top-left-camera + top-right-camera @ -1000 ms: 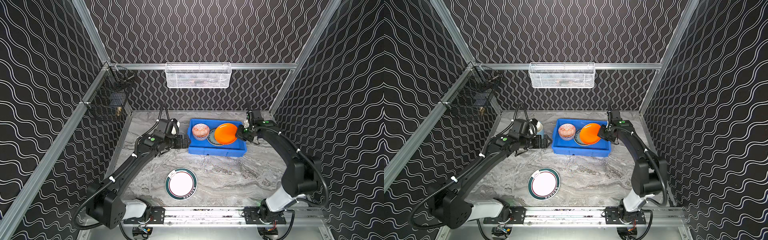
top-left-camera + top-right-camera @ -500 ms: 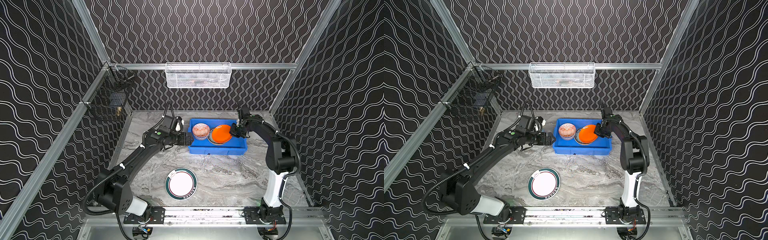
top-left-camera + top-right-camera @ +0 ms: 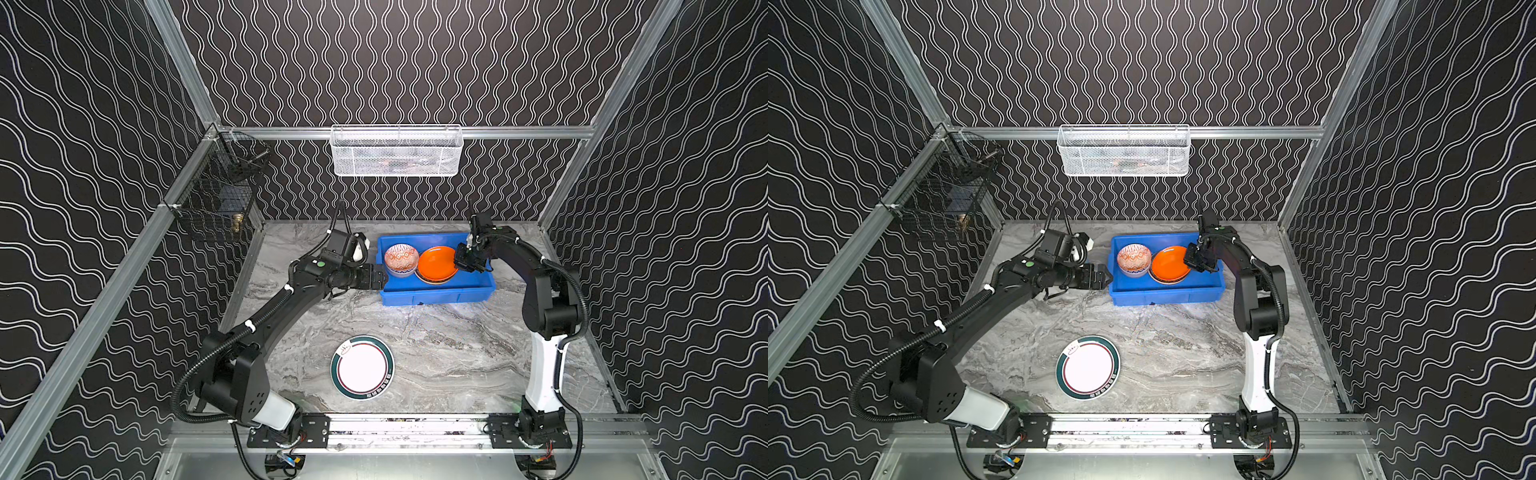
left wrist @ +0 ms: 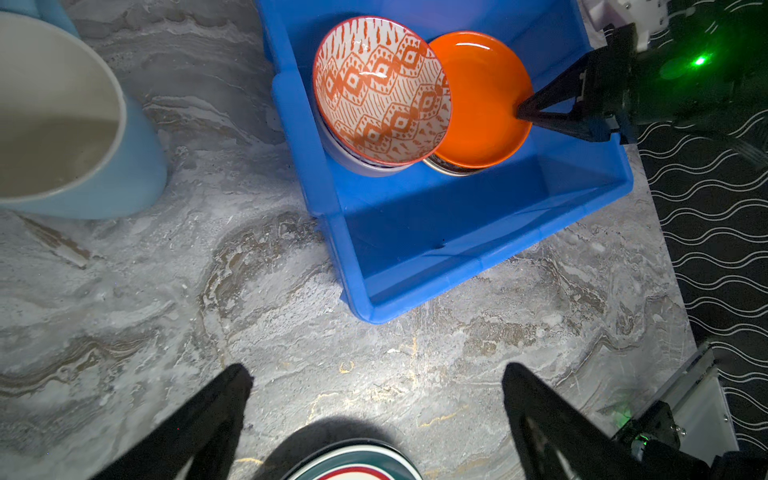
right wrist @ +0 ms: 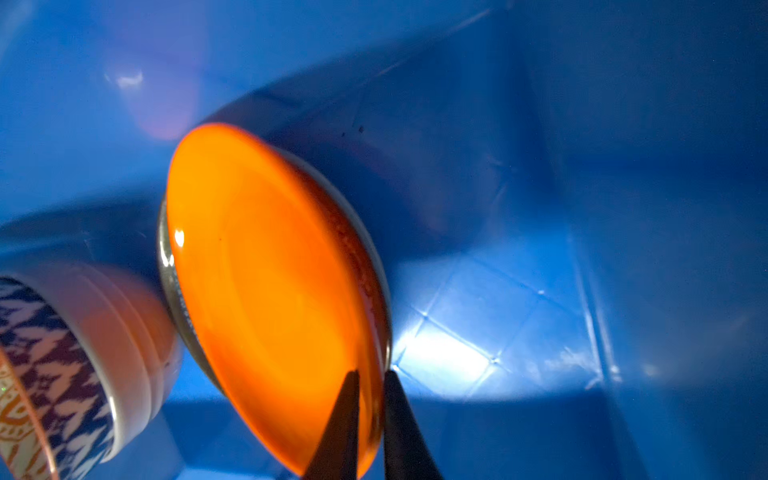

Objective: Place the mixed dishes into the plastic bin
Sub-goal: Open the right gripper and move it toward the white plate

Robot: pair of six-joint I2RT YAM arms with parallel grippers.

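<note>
Right wrist view: the right claw [image 5: 370,376] is closed narrowly on the rim of the orange plate [image 5: 266,266], which lies inside the blue bin [image 5: 582,187]. In a top view the patterned bowl [image 3: 401,257] sits at the plate's 9 o'clock. Outside the bin, the left claw [image 4: 376,374] gapes wide and empty over the tabletop [image 4: 166,311]. The white plate [image 3: 362,368] lies at the bin's 7 o'clock.

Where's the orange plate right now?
In a top view the orange plate lies inside the blue plastic bin, right of the patterned bowl and stacked on another plate; the right gripper straddles its right rim.
</note>
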